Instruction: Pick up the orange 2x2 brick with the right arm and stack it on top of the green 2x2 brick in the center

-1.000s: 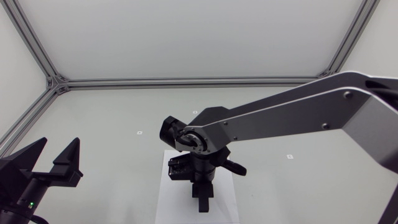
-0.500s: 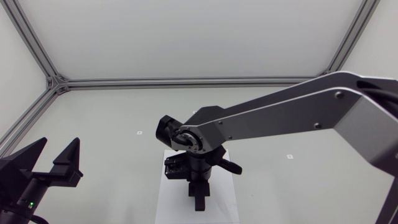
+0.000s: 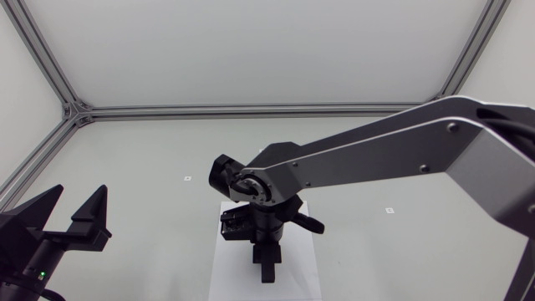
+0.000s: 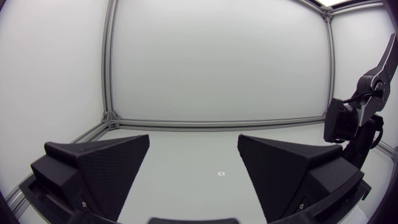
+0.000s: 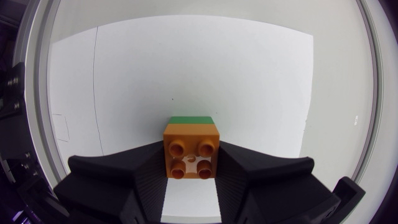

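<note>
Right arm [image 3: 376, 159] extends over the white sheet [image 3: 224, 272]. Left gripper [image 4: 193, 146]: released, fingers spread wide. Right gripper [image 5: 193, 165]: clenched on the orange 2x2 brick [image 5: 192, 148], one finger against each side. Green 2x2 brick [image 5: 191, 119]: only an edge shows, just ahead of the fingertips, under the orange brick.

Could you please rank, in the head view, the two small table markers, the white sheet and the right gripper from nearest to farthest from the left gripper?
From the left gripper:
1. Left marker, on bare table toward the middle.
2. White sheet, at the centre.
3. Right gripper, over the sheet.
4. Right marker, beyond the sheet, on the right side.
</note>
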Controlling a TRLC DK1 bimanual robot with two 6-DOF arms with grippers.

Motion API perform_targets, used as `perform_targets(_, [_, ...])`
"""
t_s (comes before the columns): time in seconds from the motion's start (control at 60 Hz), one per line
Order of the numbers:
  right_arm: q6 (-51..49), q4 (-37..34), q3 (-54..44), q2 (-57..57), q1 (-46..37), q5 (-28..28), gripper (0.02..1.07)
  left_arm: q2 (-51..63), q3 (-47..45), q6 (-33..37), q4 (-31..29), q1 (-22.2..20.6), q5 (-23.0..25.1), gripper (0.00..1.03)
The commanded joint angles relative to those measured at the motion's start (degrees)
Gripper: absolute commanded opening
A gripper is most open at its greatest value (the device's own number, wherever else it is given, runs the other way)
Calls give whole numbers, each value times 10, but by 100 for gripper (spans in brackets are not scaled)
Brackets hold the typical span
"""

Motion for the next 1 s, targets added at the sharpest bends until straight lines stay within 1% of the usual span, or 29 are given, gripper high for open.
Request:
perform_targets(0.0, [-13, -1, -1, 16, 0, 5, 26, -5, -23, 7, -8, 1, 3, 99])
perform_targets(0.4, [-12, 9, -20, 7, -1, 5, 26, -5, -23, 7, -8, 1, 2, 99])
perform_targets(0.483, [-12, 10, -22, 7, -1, 4, 28, -5, -23, 7, -8, 1, 2, 99])
perform_targets(0.55, [-11, 10, -22, 5, -1, 4, 42, -5, -23, 7, -8, 1, 2, 99])
perform_targets(0.633, [-11, 10, -22, 4, -1, 5, 51, -5, -23, 7, -8, 1, 2, 99])
perform_targets(0.75, [-11, 10, -21, 2, -2, 4, 57, -5, -23, 7, -8, 1, 3, 99])
perform_targets(0.833, [-11, 10, -20, 3, -2, 4, 58, -5, -23, 7, -8, 1, 2, 99])
perform_targets(0.867, [-11, 10, -20, 3, -2, 4, 61, -5, -23, 7, -8, 1, 2, 99])
perform_targets(0.95, [-11, 10, -19, 1, -3, 4, 63, -5, -23, 7, -8, 1, 2, 99])
perform_targets(0.983, [-10, 10, -19, -1, -3, 5, 66, -5, -23, 7, -8, 1, 2, 99])
